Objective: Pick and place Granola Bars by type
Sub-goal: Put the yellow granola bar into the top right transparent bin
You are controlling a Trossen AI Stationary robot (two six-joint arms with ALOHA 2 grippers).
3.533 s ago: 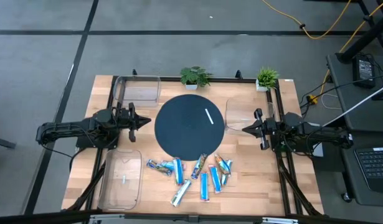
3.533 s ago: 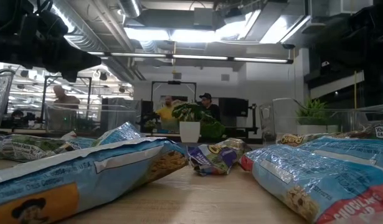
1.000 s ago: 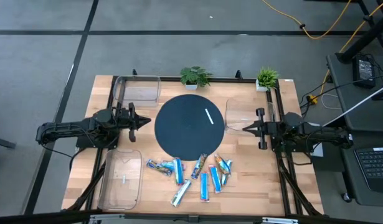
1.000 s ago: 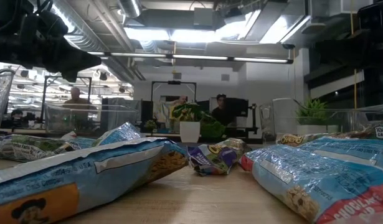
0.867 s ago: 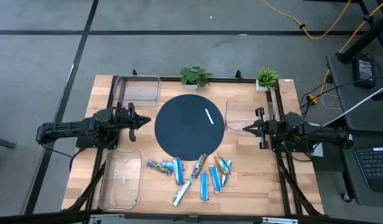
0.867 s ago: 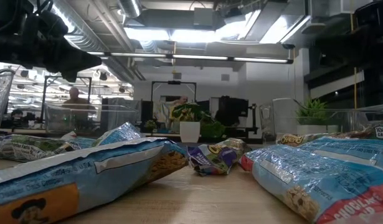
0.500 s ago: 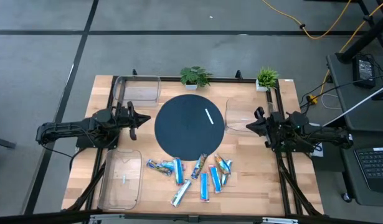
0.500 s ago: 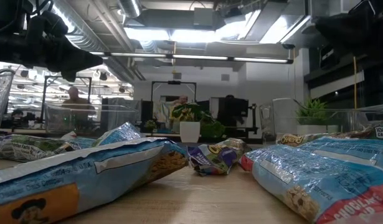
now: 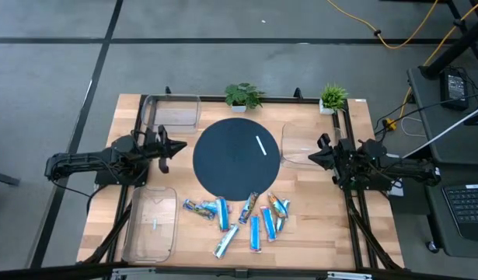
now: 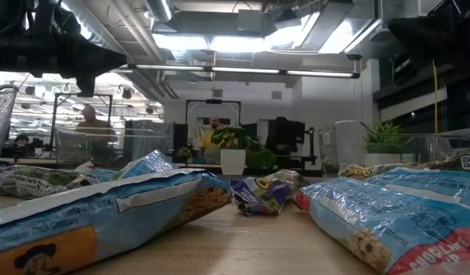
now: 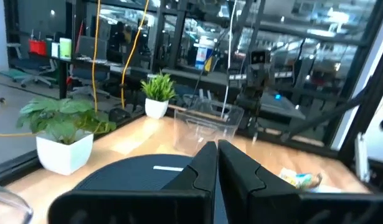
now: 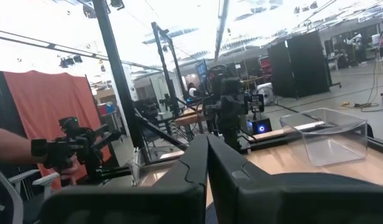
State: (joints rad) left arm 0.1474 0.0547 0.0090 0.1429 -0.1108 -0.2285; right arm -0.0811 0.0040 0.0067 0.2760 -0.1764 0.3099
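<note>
Several foil-wrapped granola bars (image 9: pixel 240 218), mostly shiny blue, lie flat in a loose cluster on the wooden table near its front edge. They fill the foreground of the low view (image 10: pixel 120 210). My left gripper (image 9: pixel 180 145) hovers shut and empty at the left of the round black mat (image 9: pixel 237 158); its fingers close together in the left wrist view (image 11: pixel 216 152). My right gripper (image 9: pixel 307 157) hovers shut and empty at the mat's right, by a clear bin (image 9: pixel 302 145); it also shows shut in the right wrist view (image 12: pixel 207 143). Both are well behind the bars.
A thin white stick-like mark (image 9: pixel 261 145) lies on the mat. Clear bins stand at the far left (image 9: pixel 172 113) and near left (image 9: pixel 151 225). Two small potted plants (image 9: pixel 242 96) (image 9: pixel 333 97) stand at the far edge. People show in the room beyond.
My right gripper has turned about its wrist and shifted a little toward the far edge. My left gripper has shifted a little toward the far edge too. Both stay shut. The bars have not moved.
</note>
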